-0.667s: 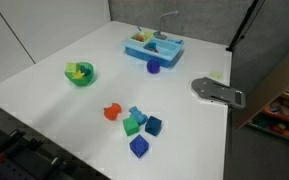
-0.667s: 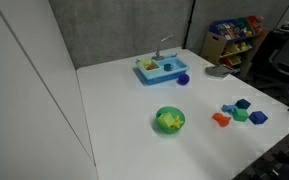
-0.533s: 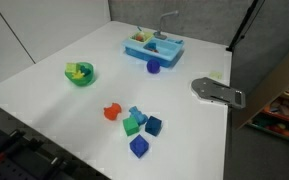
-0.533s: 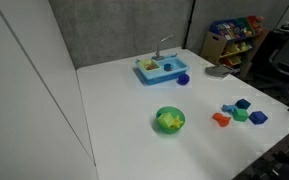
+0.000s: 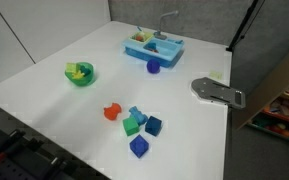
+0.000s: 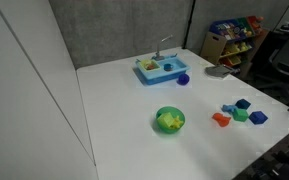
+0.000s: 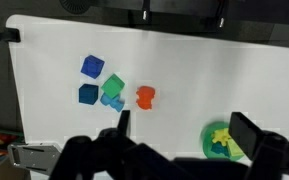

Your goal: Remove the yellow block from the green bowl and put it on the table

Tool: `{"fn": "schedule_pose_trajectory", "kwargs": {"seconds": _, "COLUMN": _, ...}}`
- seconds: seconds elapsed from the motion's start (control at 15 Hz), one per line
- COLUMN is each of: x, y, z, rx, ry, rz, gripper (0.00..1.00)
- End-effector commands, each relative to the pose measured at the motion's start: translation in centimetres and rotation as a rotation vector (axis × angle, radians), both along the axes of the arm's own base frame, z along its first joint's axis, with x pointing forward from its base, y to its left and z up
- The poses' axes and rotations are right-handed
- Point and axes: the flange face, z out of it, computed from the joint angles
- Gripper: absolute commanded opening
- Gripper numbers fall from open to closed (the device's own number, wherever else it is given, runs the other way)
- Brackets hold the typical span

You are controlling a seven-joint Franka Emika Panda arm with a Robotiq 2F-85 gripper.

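Robotiq gripper (image 7: pixel 184 128) open, jaws spread wide, holding nothing; it hangs high above the large white flat table (image 7: pixel 204 60) (arm isn't visible in either exterior view). Small yellow cube block (image 7: pixel 222 136) sits inside the small round bright green bowl (image 7: pixel 209 143); in the wrist view the bowl lies off-centre, toward the lower right, partly behind one of the fingers (image 7: pixel 246 133). So my read: shift sideways toward that finger to centre over the bowl, then descend. Block shows no clear long axis from here; jaw angle probably non-critical. Bowl may hold something greenish too, too small to tell. Light blue rectangular tray (image 5: pixel 152 47) is well apart; contents unclear. Orange-red block (image 7: pixel 144 96) and its blue/green neighbours are loose on the table.
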Motion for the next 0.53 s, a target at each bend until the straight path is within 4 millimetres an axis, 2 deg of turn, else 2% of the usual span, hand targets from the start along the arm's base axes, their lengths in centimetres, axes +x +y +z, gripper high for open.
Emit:
{"fn": "schedule_pose_trajectory", "kwargs": {"seconds": 0.0, "x": 3.2, "y": 0.9, "z": 1.0, "rx": 0.008, "ry": 0.018, "rz": 0.014, "gripper": 1.0}}
{"fn": "schedule_pose_trajectory", "kwargs": {"seconds": 0.2, "x": 6.0, "y": 2.3, "z": 0.9, "rx": 0.007, "ry": 0.037, "rz": 0.058, "gripper": 1.0}}
{"fn": "schedule_pose_trajectory", "kwargs": {"seconds": 0.47, "x": 10.7, "y": 4.4, "z": -0.6, "rx": -0.002, "ry": 0.08, "rz": 0.121, "gripper": 1.0}}
